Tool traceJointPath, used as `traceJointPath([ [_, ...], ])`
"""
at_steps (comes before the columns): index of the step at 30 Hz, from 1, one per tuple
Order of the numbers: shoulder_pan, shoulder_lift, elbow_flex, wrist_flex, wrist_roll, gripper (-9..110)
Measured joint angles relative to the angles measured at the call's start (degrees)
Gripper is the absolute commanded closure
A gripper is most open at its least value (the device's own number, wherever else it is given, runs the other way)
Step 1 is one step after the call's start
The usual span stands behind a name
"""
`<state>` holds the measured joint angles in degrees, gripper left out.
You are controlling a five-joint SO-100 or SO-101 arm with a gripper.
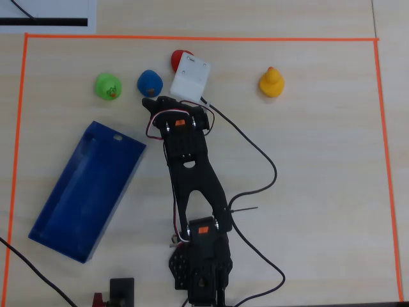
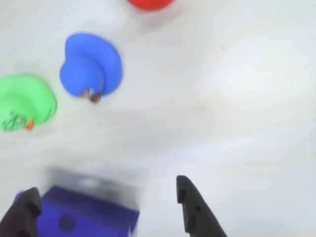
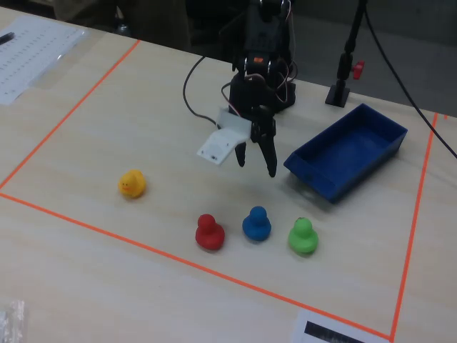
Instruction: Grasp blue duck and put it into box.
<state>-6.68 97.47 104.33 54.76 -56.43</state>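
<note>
Upright blue duck point(image 2: 91, 64), beak toward box point(image 2: 84, 215); end effector point(image 2: 106, 197) spread, empty.

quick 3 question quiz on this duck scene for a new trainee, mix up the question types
1. True or false: the blue duck is already inside the blue box.
2. Multiple choice: in the fixed view, which duck stands apart from the row of three? A) red duck B) green duck C) yellow duck
3. Fill in: the gripper is ____ and holds nothing.

Key:
1. False; it sits on the table between the red and green ducks.
2. C
3. open
</note>
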Motion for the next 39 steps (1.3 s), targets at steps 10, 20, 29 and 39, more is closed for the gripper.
traceJointPath([
  [10, 0.0, -14.85, -13.01, -1.93, 0.97, 64],
  [20, -3.08, -22.24, -19.42, -2.55, 3.96, 64],
  [29, -3.96, -29.09, -24.79, -4.13, 4.04, 64],
  [39, -3.78, -34.8, -27.16, -6.77, 4.04, 65],
])
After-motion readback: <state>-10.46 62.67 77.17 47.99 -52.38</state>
